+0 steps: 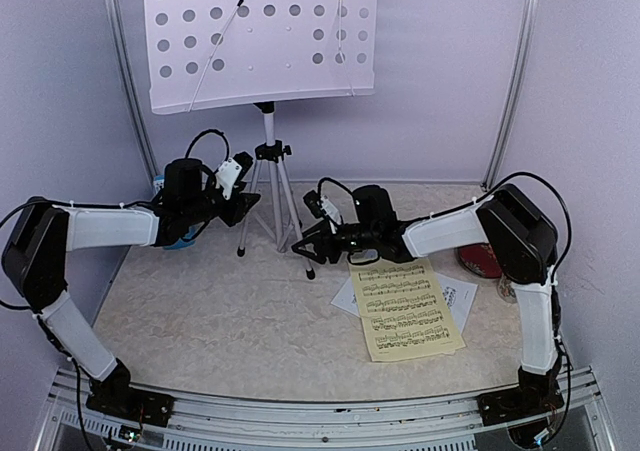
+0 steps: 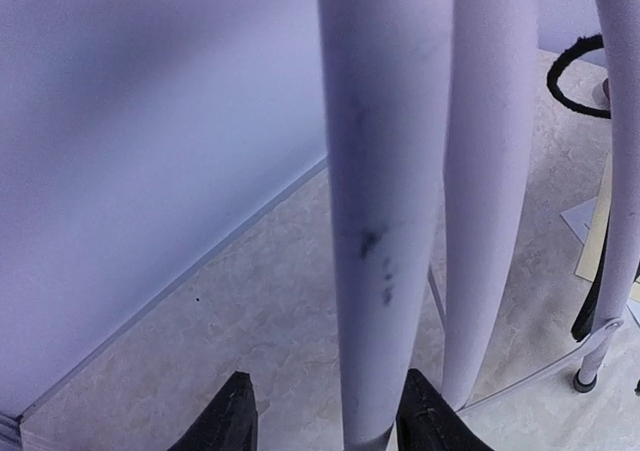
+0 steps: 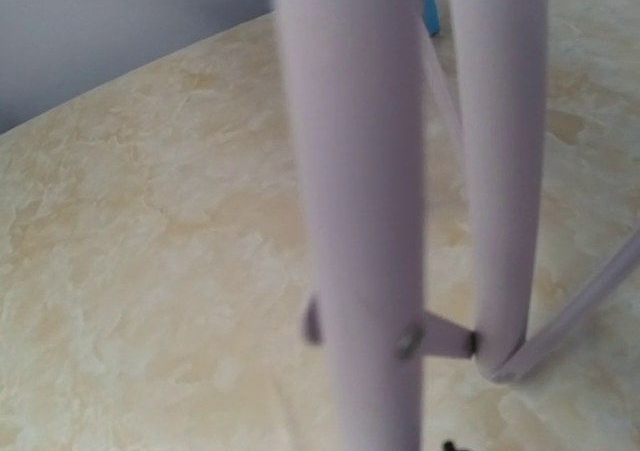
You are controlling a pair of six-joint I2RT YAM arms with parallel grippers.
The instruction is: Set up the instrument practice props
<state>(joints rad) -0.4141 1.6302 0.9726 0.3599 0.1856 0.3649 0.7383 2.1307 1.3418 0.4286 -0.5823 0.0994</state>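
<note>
Music stand [image 1: 262,41]: desk shows only overhead; wrist views show legs [image 2: 385,211].

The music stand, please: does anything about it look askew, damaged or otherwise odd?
On the music stand's desk, the left page-holder wire swings out diagonally while the right wire hangs nearly straight. In the left wrist view, the nearest leg carries dark scuff marks midway down. Nothing looks broken.

I'm in a lab robot cell, not a home. Aluminium mounting rail [image 1: 330,411] fronts a marble-look tabletop [image 1: 220,321]; plain lavender panels [image 1: 440,91] box me in.
</note>
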